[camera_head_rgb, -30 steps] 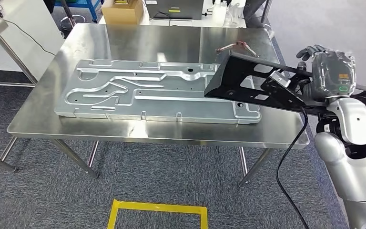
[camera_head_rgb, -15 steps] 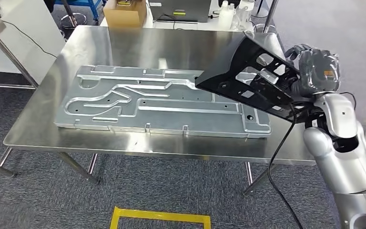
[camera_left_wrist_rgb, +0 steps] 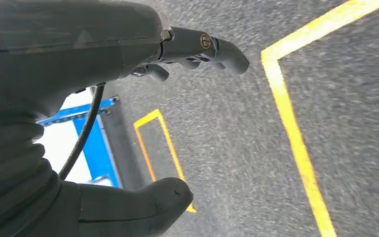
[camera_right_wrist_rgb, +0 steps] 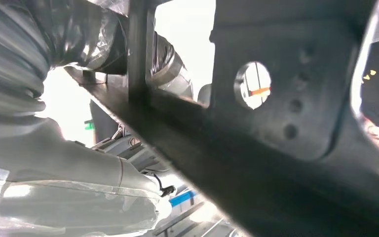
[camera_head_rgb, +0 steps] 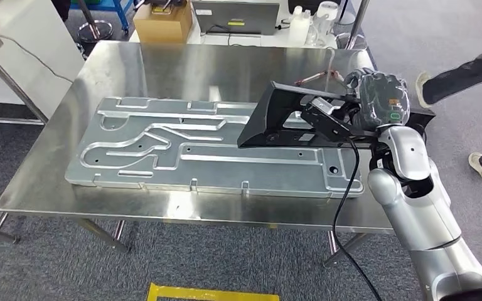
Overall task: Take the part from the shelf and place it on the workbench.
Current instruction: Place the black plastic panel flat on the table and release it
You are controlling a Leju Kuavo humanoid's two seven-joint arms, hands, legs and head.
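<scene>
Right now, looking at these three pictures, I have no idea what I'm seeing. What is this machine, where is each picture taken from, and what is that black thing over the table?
This is a humanoid robot with silver arms and many-fingered hands. The wide picture comes from a camera high on its body, looking down at a steel workbench. On the workbench lies a large flat pressed metal panel.

The robot's right hand grips a black metal bracket, the part it is to place here. The bracket is tilted over the panel's right end; whether its low edge touches the panel I cannot tell.

The other two pictures come from cameras at the wrists. The right wrist view looks along the dark bracket from very close. The left wrist view shows the left hand hanging over grey carpet with yellow tape lines, holding nothing.

At the far right, a person's legs pass by.
</scene>
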